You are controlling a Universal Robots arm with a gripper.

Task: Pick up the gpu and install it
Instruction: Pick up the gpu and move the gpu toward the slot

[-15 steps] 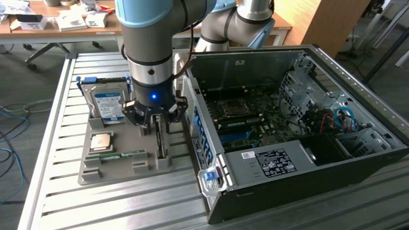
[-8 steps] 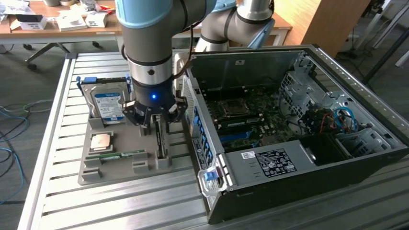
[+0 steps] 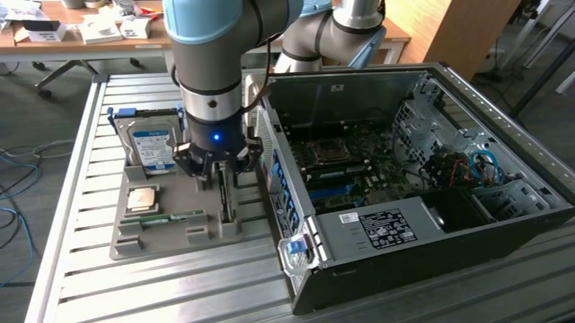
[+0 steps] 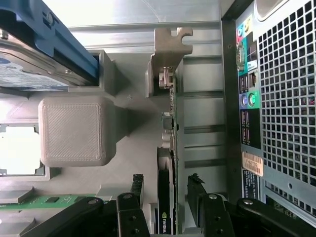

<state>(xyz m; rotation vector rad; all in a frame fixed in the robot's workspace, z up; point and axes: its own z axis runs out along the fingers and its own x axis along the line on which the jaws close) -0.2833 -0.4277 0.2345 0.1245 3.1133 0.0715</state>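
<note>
My gripper (image 3: 222,176) hangs low over the grey tray (image 3: 134,252), in the middle of the exterior view, and its jaws stand wide. The gpu (image 3: 227,202) stands on its long edge in a slot at the tray's side toward the exterior view's right. My two fingers (image 4: 137,183) are one on each side of it, with a thin gap on both sides as far as I can see. The open case (image 3: 359,87) is just beside the tray on the exterior view's right, so room is narrow there. Toward the left, the hard drive (image 3: 151,145), a square chip (image 3: 144,200) and the memory stick (image 3: 166,219) lie apart from the gpu.

In the exterior view my gripper covers the upper part of the gpu. In the wrist view the end by my fingers is cut off, and the chip is too bright to read.

The gpu is thin and dark-edged, with a silvery notched bracket (image 4: 168,49) at the end away from my fingers. The tray is matt ribbed plastic, and the table (image 3: 180,296) is slatted metal.
</note>
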